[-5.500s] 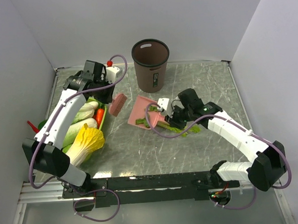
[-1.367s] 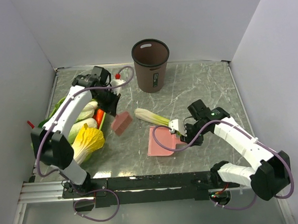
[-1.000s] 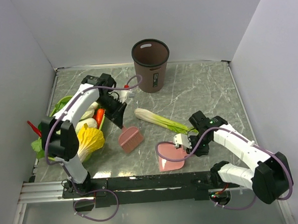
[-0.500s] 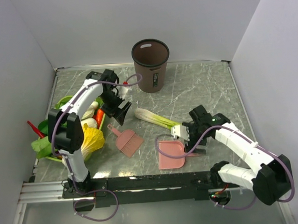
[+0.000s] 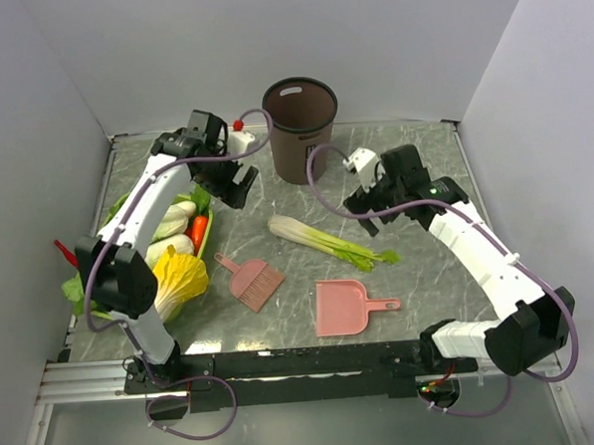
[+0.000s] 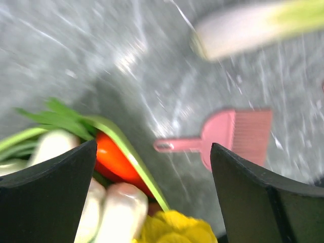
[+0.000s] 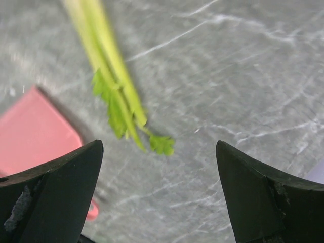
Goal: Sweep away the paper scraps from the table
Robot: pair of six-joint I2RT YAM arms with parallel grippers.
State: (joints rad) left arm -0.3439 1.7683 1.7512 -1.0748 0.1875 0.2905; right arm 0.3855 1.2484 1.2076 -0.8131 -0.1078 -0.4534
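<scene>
No paper scraps show on the grey-green marble table (image 5: 273, 328) in any view. The pink brush (image 5: 250, 281) (image 6: 238, 134) and the pink dustpan (image 5: 346, 307) (image 7: 35, 136) lie flat and free near the front. My left gripper (image 5: 237, 183) (image 6: 153, 152) hangs open and empty above the table by the basket, well behind the brush. Open and empty too, my right gripper (image 5: 368, 207) (image 7: 159, 147) hovers above the leafy end of the leek (image 5: 328, 239) (image 7: 106, 66), behind the dustpan.
A brown bin (image 5: 300, 128) stands at the back centre. At the left edge a green basket (image 5: 207, 249) holds a yellow cabbage (image 5: 176, 284) (image 6: 172, 228), white stalks and an orange vegetable (image 6: 114, 157). The leek's white end (image 6: 248, 25) lies mid-table.
Both grippers have opened and let go: the brush and the dustpan now lie on the table. The right arm has lifted and pulled back toward the far side.
</scene>
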